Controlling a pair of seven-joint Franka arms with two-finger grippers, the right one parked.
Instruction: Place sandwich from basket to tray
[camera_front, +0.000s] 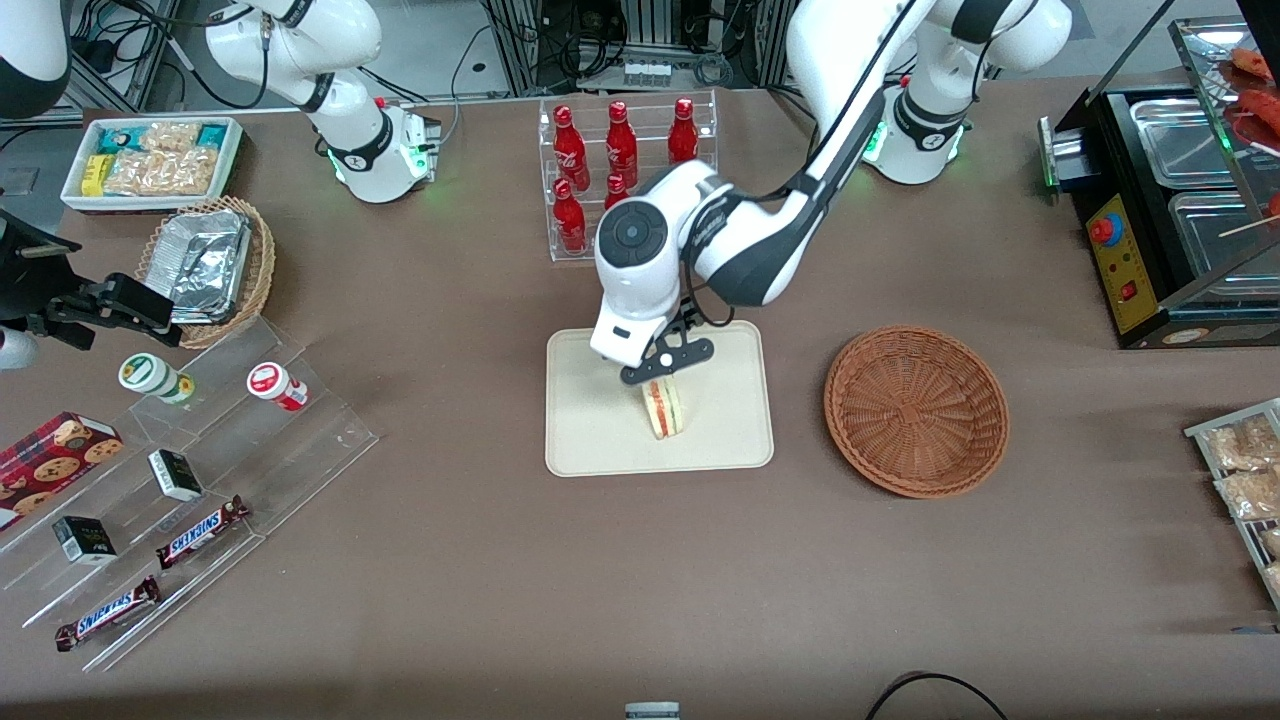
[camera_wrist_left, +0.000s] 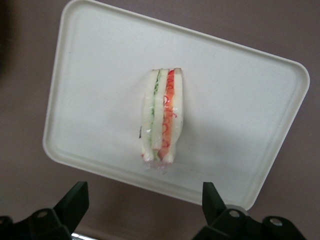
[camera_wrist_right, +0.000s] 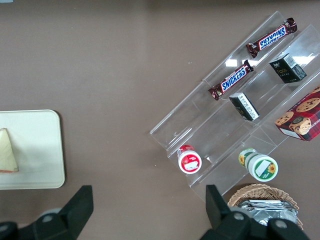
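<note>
- Sandwich (camera_front: 664, 408) stands on edge on the tray (camera_front: 590, 440), directly below the gripper (camera_front: 668, 366), centred under the gap between the jaws and touching neither; in the wrist view the sandwich (camera_wrist_left: 162, 120) shows its red and green filling layers.
- Jaws are apart, both fingertips (camera_wrist_left: 75, 197) clear of the bread and above it.
- Bare tray (camera_wrist_left: 240, 100) surface lies all round the sandwich, which sits well inside the low rim on every side.
- Basket (camera_front: 916, 409) lies on the brown table (camera_front: 500, 580) toward the working arm's end, well apart from the jaws and near the tray without touching it; nothing lies in it.
- Open tabletop surrounds tray and basket on the side nearer the front camera.
- Bottle rack (camera_front: 625, 170) stands farther from the front camera than the jaws; at least 5 red bottles show in it.
- Clear stepped shelf (camera_front: 200, 470) toward the parked arm's end holds 2 Snickers bars (camera_front: 200, 530), 2 small dark boxes and 2 small cups.
</note>
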